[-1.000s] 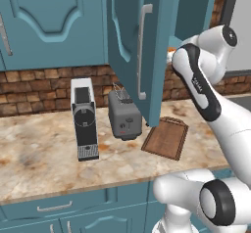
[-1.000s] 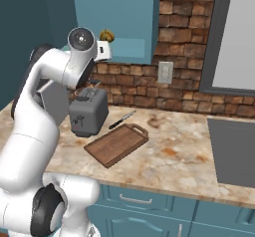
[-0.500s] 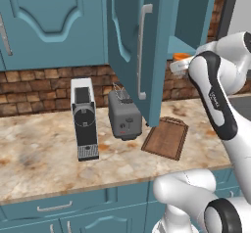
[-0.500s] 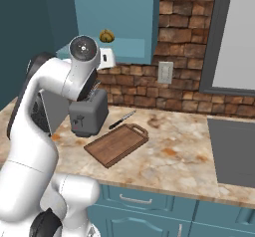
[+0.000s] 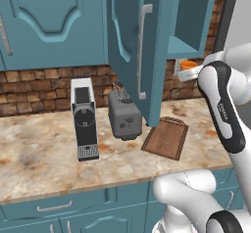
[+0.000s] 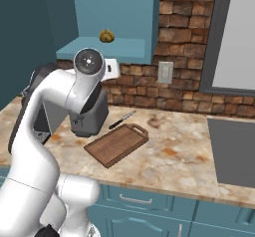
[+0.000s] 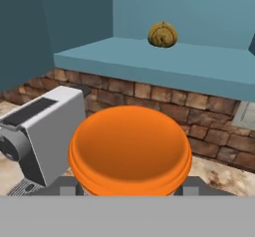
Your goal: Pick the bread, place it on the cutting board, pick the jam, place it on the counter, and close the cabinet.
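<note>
Orange fills the middle of the hand view: one jam (image 7: pixel 130 149) jar, lid toward the lens, clamped between the gripper (image 7: pixel 130 188) fingers, whose tips flank it at 7 and 5 o'clock. In the left base view, seen again as an orange spot (image 5: pixel 188 64) at the hand, just outside the cabinet's lower edge, at 3 o'clock from the open door's long silver handle (image 5: pixel 141 51). One bread (image 6: pixel 106 36) bun, yellowish-tan, sitting alone on the teal shelf inside the one open cabinet (image 6: pixel 107 49); at 12 o'clock above the jar in the hand view (image 7: pixel 163 35). Nothing else visible on that shelf. One cutting board (image 6: pixel 117 144), dark wood, flat on the counter (image 6: pixel 179 156), bare, handle end pointing away from the robot. One knife (image 6: pixel 122 120) lying just beyond the board at about 12 o'clock from it in the right base view, apart from it. One grey toaster (image 5: pixel 124 114) at 9 o'clock from the board in the left base view, and one coffee machine (image 5: pixel 84 118), white and black, at 9 o'clock from the toaster. One wall outlet (image 6: pixel 165 72) on the brick backsplash.
</note>
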